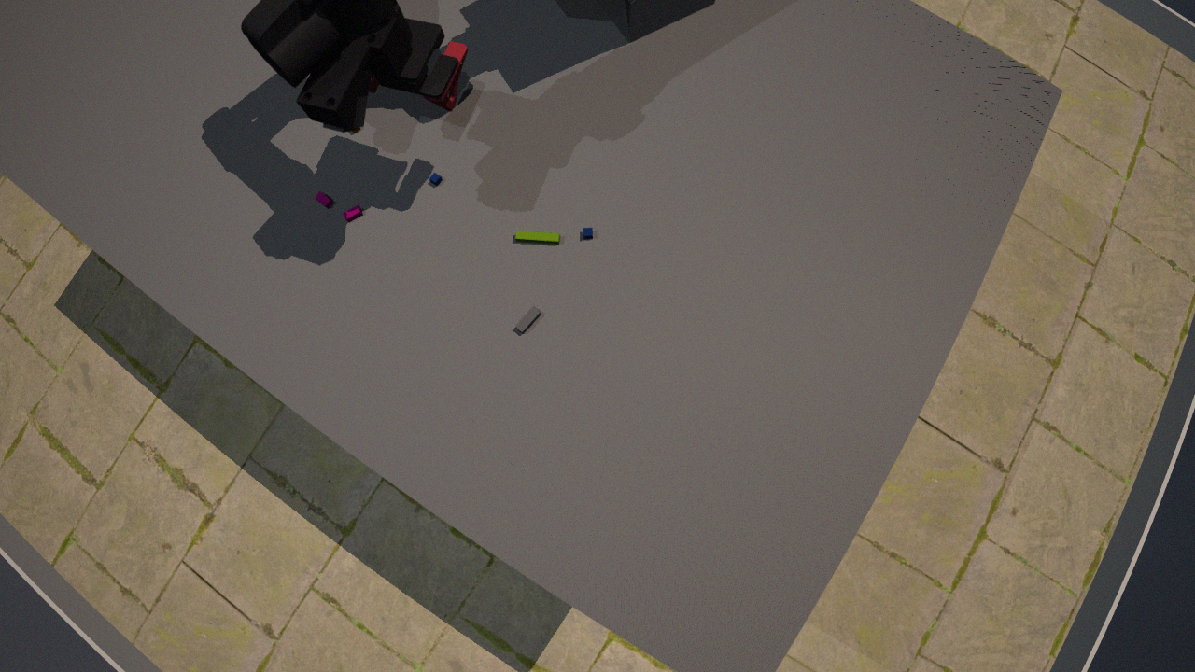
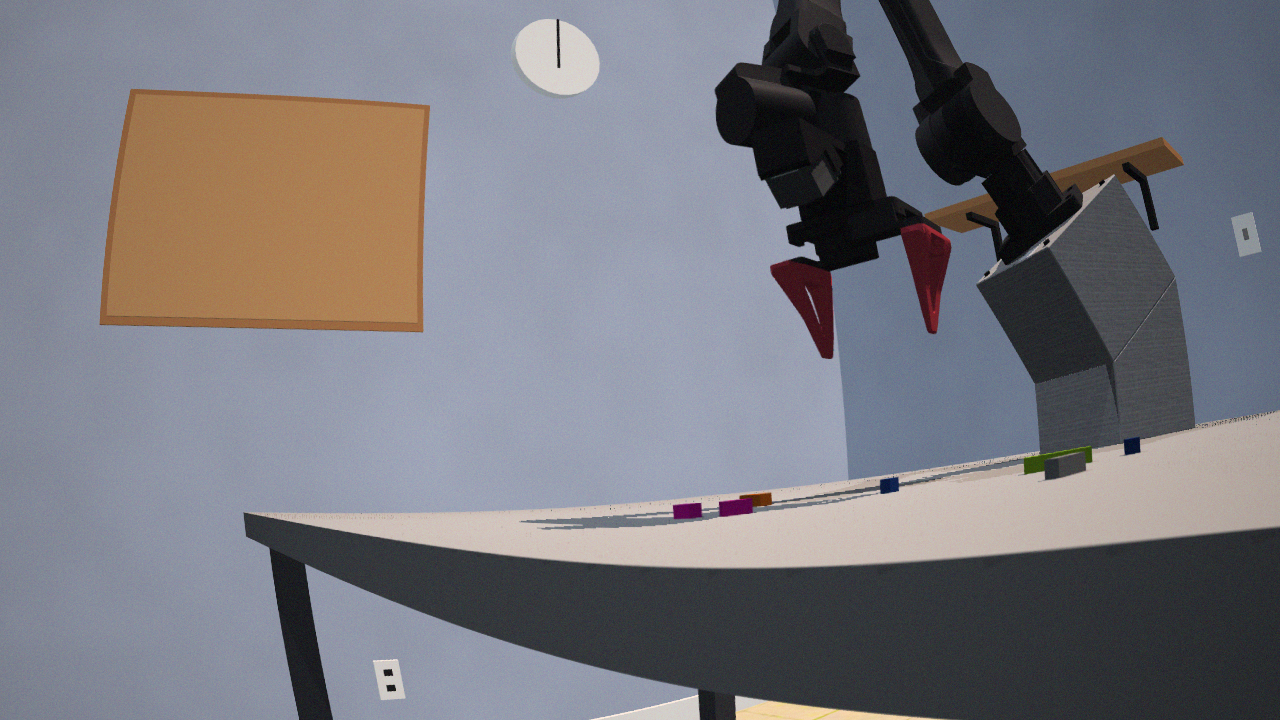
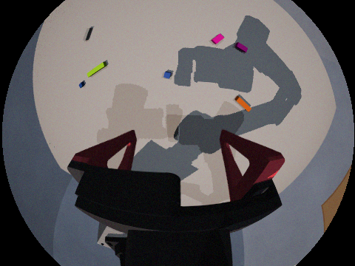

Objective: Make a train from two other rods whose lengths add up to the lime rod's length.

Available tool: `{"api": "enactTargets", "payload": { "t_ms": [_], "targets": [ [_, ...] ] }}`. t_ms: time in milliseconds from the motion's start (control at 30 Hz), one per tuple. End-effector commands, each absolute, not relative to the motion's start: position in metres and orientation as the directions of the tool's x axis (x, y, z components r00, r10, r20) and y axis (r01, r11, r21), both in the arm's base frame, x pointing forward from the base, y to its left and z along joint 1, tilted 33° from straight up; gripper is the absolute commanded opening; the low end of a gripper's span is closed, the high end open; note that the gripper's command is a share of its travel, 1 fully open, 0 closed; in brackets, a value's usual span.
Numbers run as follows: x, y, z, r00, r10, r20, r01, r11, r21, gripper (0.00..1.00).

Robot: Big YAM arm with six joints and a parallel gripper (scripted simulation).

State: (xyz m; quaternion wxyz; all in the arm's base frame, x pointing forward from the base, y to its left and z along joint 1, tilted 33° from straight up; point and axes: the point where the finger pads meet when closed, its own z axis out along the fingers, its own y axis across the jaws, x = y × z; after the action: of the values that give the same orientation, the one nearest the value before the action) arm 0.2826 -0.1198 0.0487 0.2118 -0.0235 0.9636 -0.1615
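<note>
The lime rod (image 1: 536, 237) (image 2: 1034, 462) (image 3: 97, 68) lies flat mid-table. One blue rod (image 1: 587, 232) (image 2: 1132, 445) (image 3: 82, 84) sits just off its end, a second blue rod (image 1: 435, 178) (image 2: 888, 484) (image 3: 168, 74) lies further left. The grey rod (image 1: 527, 319) (image 2: 1065, 465) (image 3: 89, 34) lies apart. Two magenta rods (image 1: 324, 199) (image 1: 353, 213) (image 2: 687, 510) (image 2: 735, 506) (image 3: 241, 46) (image 3: 218, 38) lie close together. The orange rod (image 2: 757, 497) (image 3: 242, 103) is hidden by the arm in the top view. My gripper (image 2: 878, 340) (image 3: 177, 134) is open and empty, high above the table near the orange rod.
The arm's grey base block (image 2: 1100, 340) stands at the back of the table (image 1: 668, 417) (image 2: 895, 546). The table's left edge lies a short way beyond the magenta rods. Arm shadows fall over one of the magenta rods.
</note>
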Motion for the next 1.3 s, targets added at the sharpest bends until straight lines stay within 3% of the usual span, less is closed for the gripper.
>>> {"api": "enactTargets", "payload": {
  "t_ms": [0, 233, 1267],
  "targets": [
    [0.288, -0.129, 0.038, -0.893, -0.007, -0.45, 0.14, 0.946, -0.292, 1.0],
    [0.276, -0.134, 0.006, -0.866, 0.127, -0.484, 0.272, 0.931, -0.243, 1.0],
    [0.281, -0.13, 0.011, -0.866, 0.109, -0.488, 0.255, 0.936, -0.243, 1.0]
  ]
}}
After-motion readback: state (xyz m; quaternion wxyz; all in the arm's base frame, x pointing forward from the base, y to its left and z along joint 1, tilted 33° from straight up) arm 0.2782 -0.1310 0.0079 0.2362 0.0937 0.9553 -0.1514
